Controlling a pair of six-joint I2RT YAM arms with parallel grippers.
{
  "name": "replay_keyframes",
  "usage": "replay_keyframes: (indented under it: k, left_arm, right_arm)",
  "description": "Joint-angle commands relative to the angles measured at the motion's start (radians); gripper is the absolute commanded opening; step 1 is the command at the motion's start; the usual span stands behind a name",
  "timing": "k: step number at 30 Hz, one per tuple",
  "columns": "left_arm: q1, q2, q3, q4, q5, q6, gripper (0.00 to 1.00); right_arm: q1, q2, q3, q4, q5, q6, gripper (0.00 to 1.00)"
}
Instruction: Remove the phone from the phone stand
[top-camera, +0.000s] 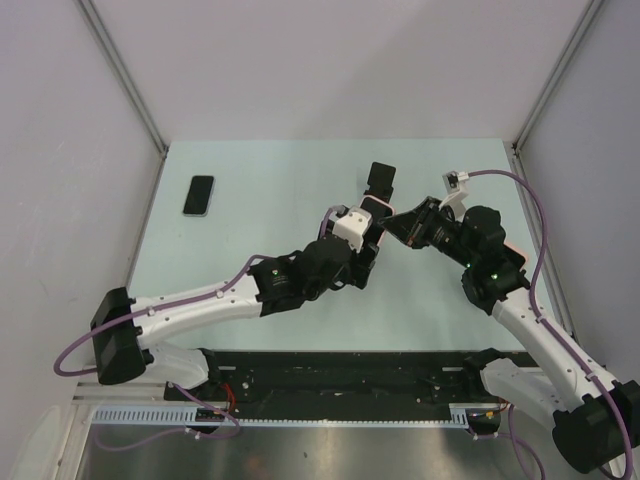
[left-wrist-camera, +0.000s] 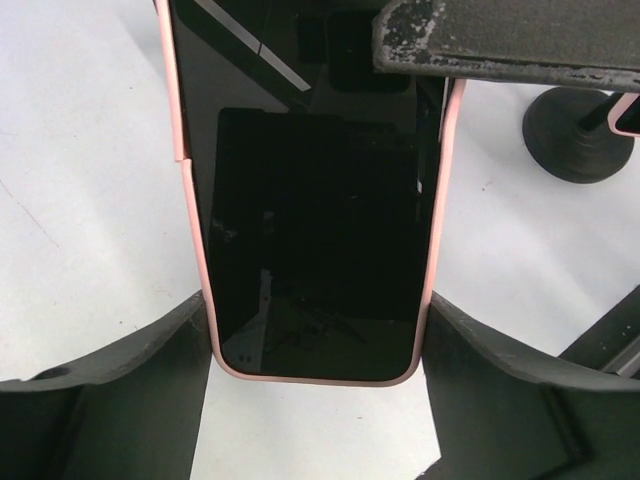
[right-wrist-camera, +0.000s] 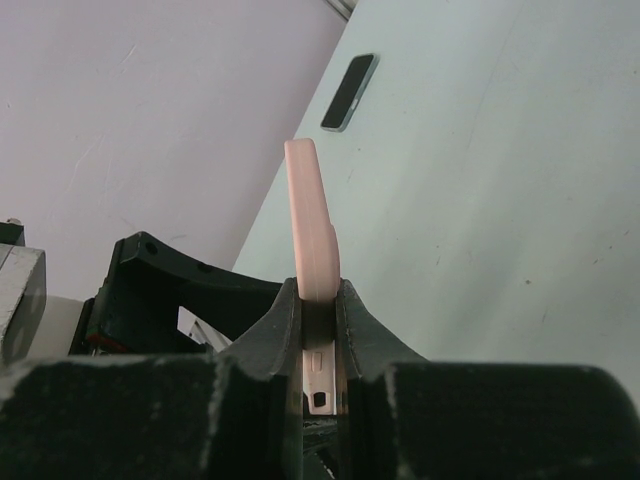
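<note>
Right jaws: narrow, clamped across the faces of the phone (right-wrist-camera: 310, 215); this holds it edge-up, off the desk (top-camera: 250, 180)
Left jaws: wide, astride the phone's lower end; pads (left-wrist-camera: 160, 380) at its pink edges; whether they press, I cannot tell; probably a handover
Phone stand (left-wrist-camera: 575, 135): round base near, seemingly free of the phone
Arms: left arm (top-camera: 200, 305) stretches to mid-desk; right arm (top-camera: 530, 330) folds inward to meet it
Spare phone (top-camera: 199, 195): flat, near the far left corner
</note>
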Motion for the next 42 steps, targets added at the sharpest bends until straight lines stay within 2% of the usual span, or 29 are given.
replay_keyframes:
  k: [1, 3, 4, 6, 7, 8, 9, 11, 12, 15, 18, 23, 26, 34, 37, 38, 42]
  left_arm:
    - [0.000, -0.001, 0.050, 0.003, 0.000, -0.017, 0.60]
    - [0.002, -0.002, 0.050, 0.000, -0.008, -0.010, 0.49]
    - [0.003, -0.005, 0.050, 0.000, -0.009, -0.004, 0.38]
    - [0.013, -0.011, 0.044, 0.000, -0.008, 0.002, 0.27]
    - [0.016, -0.014, 0.042, -0.002, -0.005, 0.004, 0.19]
    - [0.026, -0.019, 0.038, -0.003, -0.003, 0.007, 0.16]
    - [0.034, -0.022, 0.035, -0.002, 0.002, 0.009, 0.13]
    - [0.057, -0.033, 0.024, -0.009, 0.012, 0.013, 0.08]
    - [0.065, -0.036, 0.022, -0.009, 0.015, 0.013, 0.06]
    - [0.108, -0.056, 0.010, -0.026, 0.025, 0.029, 0.01]
    - [0.176, -0.083, -0.004, -0.051, 0.037, 0.048, 0.00]
    - [0.342, -0.105, -0.019, -0.094, 0.058, 0.127, 0.00]
    - [0.451, -0.091, -0.017, -0.107, 0.072, 0.185, 0.00]
    - [0.748, 0.076, 0.074, -0.129, 0.167, 0.271, 0.00]
    - [0.833, 0.137, 0.116, -0.134, 0.202, 0.265, 0.00]
    - [0.851, 0.180, 0.128, -0.134, 0.212, 0.266, 0.00]
    - [0.939, 0.291, 0.203, -0.138, 0.223, 0.280, 0.00]
  right_arm:
    - [0.005, -0.031, 0.011, 0.098, -0.014, 0.021, 0.00]
    - [0.005, -0.026, 0.011, 0.093, -0.017, 0.019, 0.00]
    - [0.007, -0.025, 0.011, 0.083, -0.019, 0.016, 0.00]
    - [0.005, -0.023, 0.011, 0.067, -0.017, 0.001, 0.00]
    - [0.005, -0.028, 0.011, 0.052, -0.010, -0.005, 0.04]
    - [0.005, -0.029, 0.011, 0.047, -0.007, -0.013, 0.10]
    - [0.005, -0.032, 0.011, 0.043, -0.002, -0.027, 0.29]
    - [0.002, -0.043, 0.011, 0.029, 0.012, -0.041, 0.48]
    - [-0.003, -0.048, 0.011, 0.015, 0.016, -0.054, 0.67]
    - [-0.045, -0.078, 0.013, -0.024, 0.007, -0.082, 0.88]
    - [-0.116, -0.120, 0.014, -0.078, -0.008, -0.107, 0.96]
    - [-0.280, -0.207, 0.033, -0.233, -0.029, -0.199, 0.96]
    - [-0.317, -0.256, 0.068, -0.346, 0.006, -0.277, 0.98]
    - [-0.314, -0.365, 0.140, -0.564, 0.173, -0.458, 1.00]
    - [-0.290, -0.411, 0.152, -0.609, 0.315, -0.541, 1.00]
    - [-0.274, -0.421, 0.149, -0.621, 0.422, -0.555, 1.00]
    - [-0.143, -0.473, 0.120, -0.606, 0.621, -0.627, 1.00]
